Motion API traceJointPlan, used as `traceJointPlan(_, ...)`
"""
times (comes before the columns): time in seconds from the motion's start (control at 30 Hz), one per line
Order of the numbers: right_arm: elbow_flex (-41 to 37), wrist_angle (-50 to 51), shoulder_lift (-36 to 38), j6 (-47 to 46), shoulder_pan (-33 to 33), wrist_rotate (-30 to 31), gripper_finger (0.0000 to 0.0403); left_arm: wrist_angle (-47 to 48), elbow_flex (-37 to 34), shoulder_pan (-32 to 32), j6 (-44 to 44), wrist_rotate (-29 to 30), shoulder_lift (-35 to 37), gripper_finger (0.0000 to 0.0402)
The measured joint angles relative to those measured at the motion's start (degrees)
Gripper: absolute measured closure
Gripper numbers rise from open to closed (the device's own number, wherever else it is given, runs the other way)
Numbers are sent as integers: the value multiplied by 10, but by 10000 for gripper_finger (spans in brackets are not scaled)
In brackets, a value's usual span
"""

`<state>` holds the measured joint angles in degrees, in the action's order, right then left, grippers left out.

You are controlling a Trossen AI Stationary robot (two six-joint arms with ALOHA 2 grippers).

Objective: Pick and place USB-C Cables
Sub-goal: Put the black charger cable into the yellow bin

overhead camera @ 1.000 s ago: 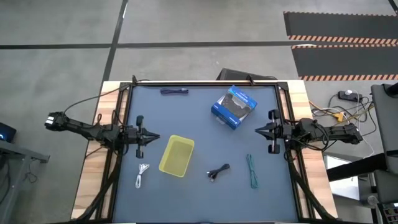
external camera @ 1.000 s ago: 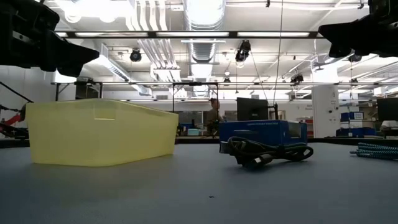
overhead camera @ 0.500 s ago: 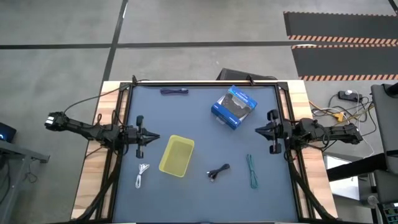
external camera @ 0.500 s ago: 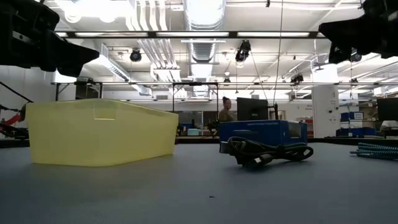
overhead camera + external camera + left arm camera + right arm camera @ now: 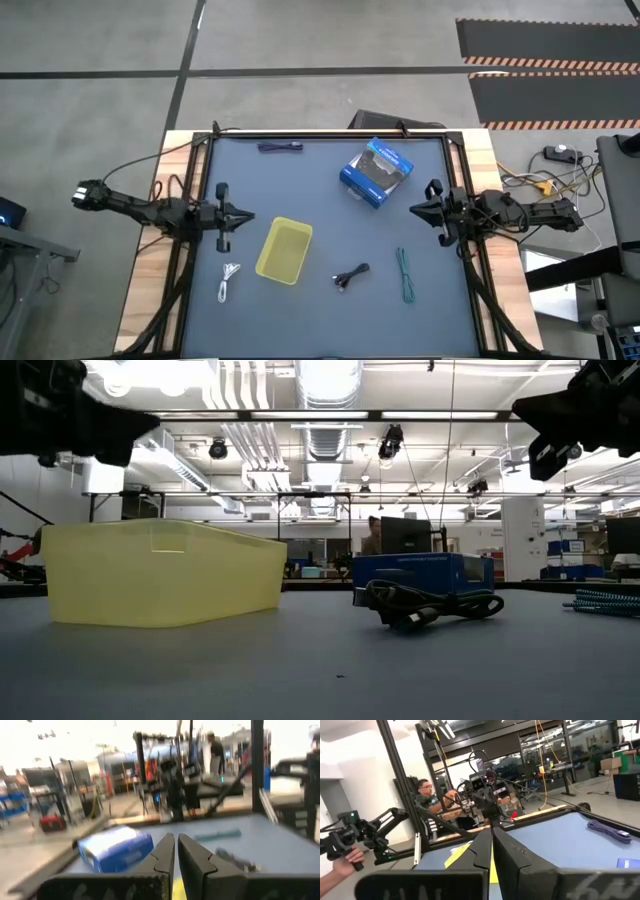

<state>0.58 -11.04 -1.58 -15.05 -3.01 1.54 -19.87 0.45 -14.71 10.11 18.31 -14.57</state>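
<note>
Left arm: dark, jointed, laid in from the left edge of the high view. The left gripper [image 5: 243, 217] is held above the mat at left centre, just left of the tray; its two tapered dark fingers [image 5: 164, 852] are seen pressed nearly together in the left wrist view, with nothing between them.

White cable [image 5: 229, 279]: thin, coiled into a short loop, lying at lower left of the high view, below the left gripper and beside the tray.

Yellow tray [image 5: 284, 250]: translucent plastic, rectangular with rounded corners, set at lower centre-left; nothing is seen inside it. In the low view it stands at left [image 5: 160, 572].

Dark purple cable [image 5: 280, 147]: a slim straight bundle at upper centre-left, near the far edge of the table [image 5: 300, 190], whose mat is matte blue-grey and framed in pale wood.

Black cable [image 5: 350, 276]: a knotted bundle at lower centre; in the low view at centre [image 5: 425, 605].

Blue and black box [image 5: 376, 172]: glossy, angular, at upper centre-right.

Teal-green cable [image 5: 405, 273]: a braided long strand at lower right.

Right gripper [image 5: 414, 209]: at right centre, above the mat, its wedge-shaped fingers [image 5: 482, 847] closed together on nothing.
</note>
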Motion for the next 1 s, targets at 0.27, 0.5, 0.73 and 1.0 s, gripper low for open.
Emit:
traceJointPlan(0.27, 0, -5, 0, 7, 0, 0, 394, -152, 0, 0, 12, 2, 1, 393)
traceJointPlan(0.5, 0, -86, -7, 16, 0, 76, 394, -233, 0, 0, 45, 20, 0, 393)
traceJointPlan(0.73, 0, -202, -87, 22, -1, 70, 394, -299, 2, 0, 179, 29, 1, 393)
traceJointPlan(1.0, 2, -323, -252, 29, -1, 70, 394, -327, 2, 0, 209, 29, 1, 393)
